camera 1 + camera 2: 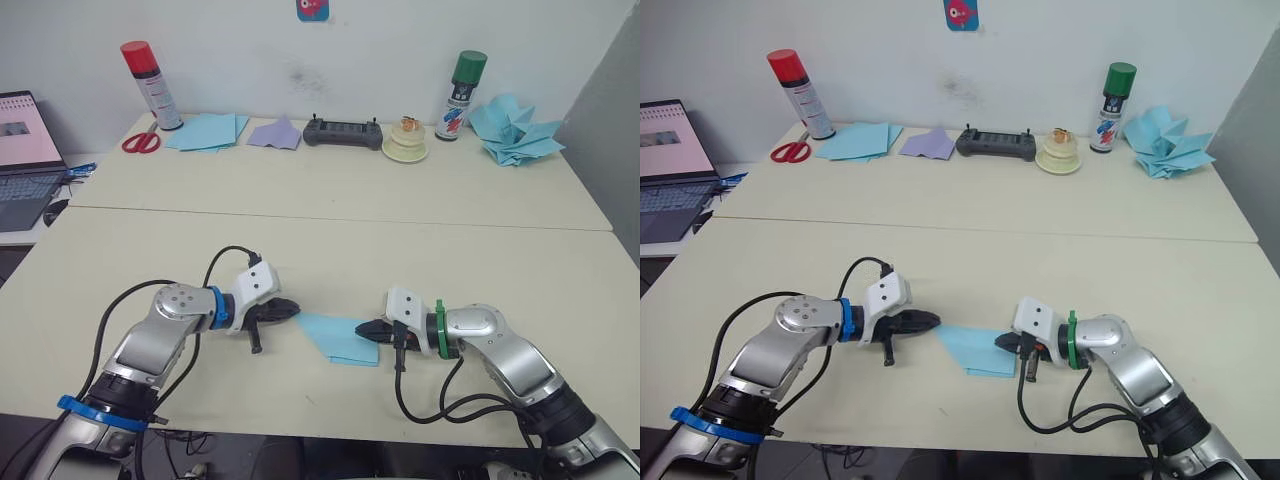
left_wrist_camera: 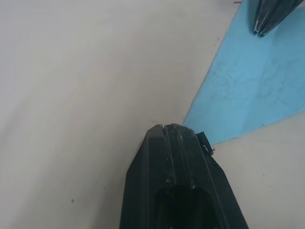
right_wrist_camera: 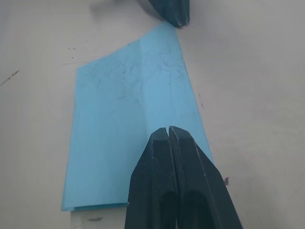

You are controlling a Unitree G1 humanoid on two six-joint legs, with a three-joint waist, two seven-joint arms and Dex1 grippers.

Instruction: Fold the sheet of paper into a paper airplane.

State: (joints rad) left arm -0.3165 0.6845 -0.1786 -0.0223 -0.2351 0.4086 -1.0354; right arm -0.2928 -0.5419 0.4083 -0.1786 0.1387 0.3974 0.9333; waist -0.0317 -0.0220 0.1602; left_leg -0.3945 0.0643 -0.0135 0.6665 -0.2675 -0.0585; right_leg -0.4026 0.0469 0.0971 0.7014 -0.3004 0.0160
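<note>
left eye view: sheet of paper (image 1: 338, 338), partly folded, lies flat on the worktop (image 1: 330, 240) between both arms, long axis running arm to arm. left gripper (image 1: 292, 310) fingers closed at its pointed corner; right gripper (image 1: 362, 329) fingers closed over the opposite end.

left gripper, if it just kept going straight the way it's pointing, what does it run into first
The folded sheet of paper: the shut left gripper sits at the paper's pointed corner, aimed along it. Past the paper, the shut right gripper faces it from the other side, tips over the sheet. Height above the paper is unclear.
</note>
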